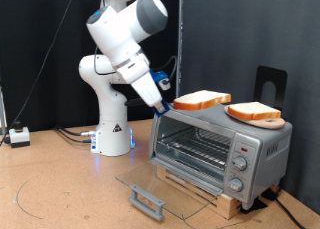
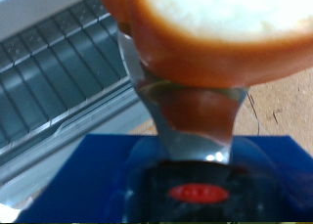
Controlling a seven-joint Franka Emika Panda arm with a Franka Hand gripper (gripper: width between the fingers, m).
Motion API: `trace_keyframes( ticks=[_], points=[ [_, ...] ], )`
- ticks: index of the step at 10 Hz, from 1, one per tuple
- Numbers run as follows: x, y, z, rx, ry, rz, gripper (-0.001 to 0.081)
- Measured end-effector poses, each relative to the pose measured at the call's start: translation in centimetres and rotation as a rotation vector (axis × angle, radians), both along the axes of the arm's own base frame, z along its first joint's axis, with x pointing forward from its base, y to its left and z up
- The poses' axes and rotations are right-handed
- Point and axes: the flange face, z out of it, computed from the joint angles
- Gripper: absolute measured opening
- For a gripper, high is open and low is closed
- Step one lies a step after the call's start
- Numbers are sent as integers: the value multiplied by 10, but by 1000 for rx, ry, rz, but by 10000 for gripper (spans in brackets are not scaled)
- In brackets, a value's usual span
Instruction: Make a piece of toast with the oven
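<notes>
My gripper [image 1: 167, 104] is shut on the black handle of a spatula that carries a piece of toast [image 1: 203, 100], a slice with a pale face and orange-brown crust. It holds the slice roughly level, above the top left corner of the silver oven [image 1: 262, 147] in the exterior view. The oven's glass door [image 1: 160, 184] lies open and flat, its bar handle [image 1: 148, 200] towards the exterior view's bottom, and the wire rack [image 1: 195, 149] inside is bare. A second slice [image 1: 253, 112] lies on a wooden board on the oven top. In the wrist view the carried slice [image 2: 215, 28] fills the top right of the frame, on the spatula's metal blade [image 2: 191, 121], with the rack [image 2: 59, 77] beside it.
The oven stands on a wooden pallet [image 1: 215, 197] on the brown table. A black stand [image 1: 271, 84] rises behind the oven. A small white box [image 1: 18, 136] with cables sits at the exterior view's left, beside the robot base [image 1: 113, 139].
</notes>
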Motion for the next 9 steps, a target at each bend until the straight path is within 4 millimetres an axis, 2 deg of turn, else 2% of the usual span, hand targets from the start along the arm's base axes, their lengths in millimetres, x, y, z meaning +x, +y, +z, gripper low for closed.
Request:
trace_keyframes(
  ticks=[3,4,6,9],
  points=[
    [-12,-46,6,-5,-5,-4,399],
    [-15,-54,8,3,8,-1,399],
    [-16,-53,4,0,6,14,399],
    [-25,-60,-18,-64,-15,80,399]
  ],
)
